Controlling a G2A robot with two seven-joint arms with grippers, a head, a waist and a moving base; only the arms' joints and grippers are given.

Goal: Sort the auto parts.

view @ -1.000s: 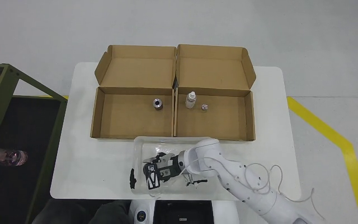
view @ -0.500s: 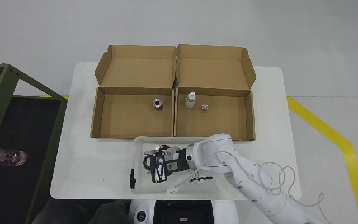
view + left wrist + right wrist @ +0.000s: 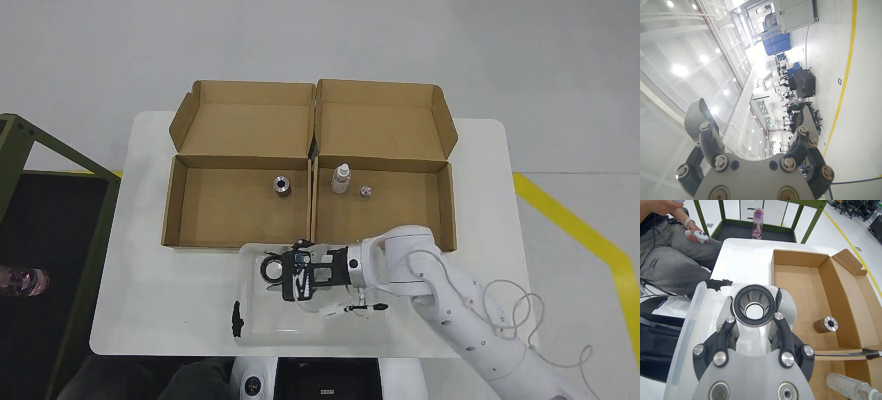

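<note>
My right gripper (image 3: 290,275) (image 3: 754,306) is shut on a metal bearing sleeve (image 3: 272,269) (image 3: 761,298) with black end rings, held above the far left part of the clear plastic bin (image 3: 241,290) (image 3: 694,306). Just beyond stand two open cardboard boxes. The left box (image 3: 172,200) (image 3: 800,289) holds a metal cylinder (image 3: 281,185) (image 3: 826,325). The right box (image 3: 420,215) holds a white bottle (image 3: 342,178) (image 3: 848,387) and a small metal part (image 3: 366,191). My left gripper (image 3: 750,115) is open and holds nothing, pointing up into the hall.
A few small dark parts over the bin belong to my right arm. A black torn strip (image 3: 237,320) (image 3: 715,284) clings to the bin's left rim. A green cart (image 3: 30,140) stands left of the table, with a pink bottle (image 3: 757,224) on it.
My right gripper has risen from the bin's front left and moved back toward the boxes, carrying the bearing sleeve. The parts in the boxes have stayed put.
</note>
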